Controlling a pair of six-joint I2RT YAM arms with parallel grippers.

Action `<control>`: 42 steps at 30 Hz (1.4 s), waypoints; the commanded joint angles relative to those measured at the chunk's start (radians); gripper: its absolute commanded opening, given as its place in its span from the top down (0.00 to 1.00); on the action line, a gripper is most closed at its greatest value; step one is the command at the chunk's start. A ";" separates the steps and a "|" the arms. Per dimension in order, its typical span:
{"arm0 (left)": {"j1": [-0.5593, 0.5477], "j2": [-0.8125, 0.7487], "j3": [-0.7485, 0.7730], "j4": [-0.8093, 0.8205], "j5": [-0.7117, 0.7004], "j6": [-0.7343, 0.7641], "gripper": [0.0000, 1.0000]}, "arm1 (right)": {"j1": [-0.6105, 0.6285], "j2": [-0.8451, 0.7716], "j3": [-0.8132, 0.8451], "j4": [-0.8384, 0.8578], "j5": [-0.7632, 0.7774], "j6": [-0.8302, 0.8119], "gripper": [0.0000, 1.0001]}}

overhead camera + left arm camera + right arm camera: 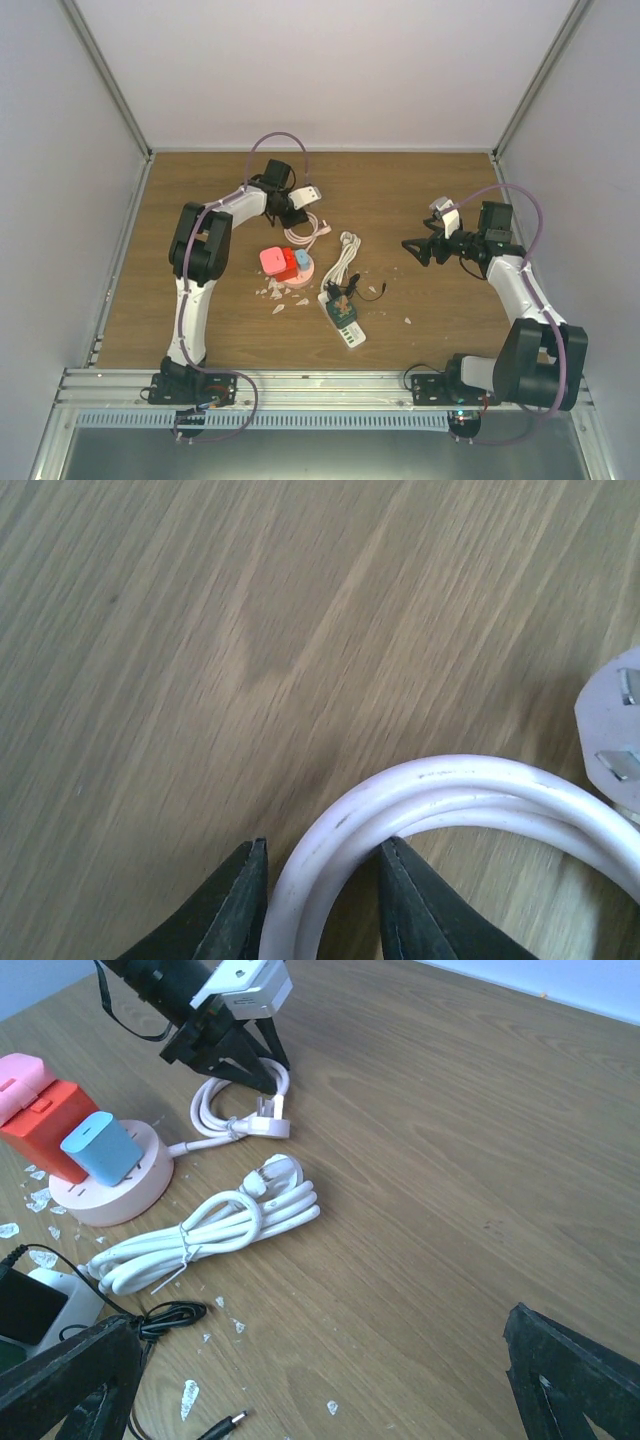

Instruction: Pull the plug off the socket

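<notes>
Plugs stand on the round pink socket [125, 1190]: a red plug [45, 1125] and a blue plug [100, 1145], pressed side to side, both seated in it, and a pink plug stacked on top of the red one. The socket lies on the wooden table [430, 180].

Just beyond the socket, on its far side, the left gripper [322, 865] points down at a coiled pale cable [450, 785]. Its jaws are spread and straddle the loop, one black finger on each side. The left finger looks close against the cable, but I cannot tell whether it presses. The coil's own loose plug [612, 735] lies on the wood just beside the loop, prongs showing, joined to nothing.

Well off to the right of the socket, the right gripper [320, 1325] hangs above the table with its jaws wide apart, holding nothing.

Between that gripper and the socket, and just beside the socket, lies a tied white cable bundle [345, 258]. Nearer the arms' bases than the socket sits a white power strip [343, 322] with a green face (something dark rests on its top end, too small to make out). A thin black lead [165, 1315] curls next to the strip. Small white shards [272, 292] are scattered on the wood around the socket's near side.
</notes>
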 commanded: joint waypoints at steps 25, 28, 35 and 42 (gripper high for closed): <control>-0.133 0.019 0.283 -0.110 0.082 -0.039 0.14 | 0.062 -0.022 0.013 0.031 -0.060 -0.072 0.00; -0.110 -0.046 0.277 -0.127 0.100 -0.076 0.02 | 0.107 0.011 0.051 0.045 -0.055 -0.074 0.00; -0.018 -0.279 0.069 -0.071 0.153 -0.170 0.01 | 0.276 0.111 0.193 0.067 0.028 -0.094 0.00; 0.143 -0.527 -0.161 0.061 0.175 -0.359 0.01 | 0.431 0.264 0.347 0.051 0.105 -0.145 0.00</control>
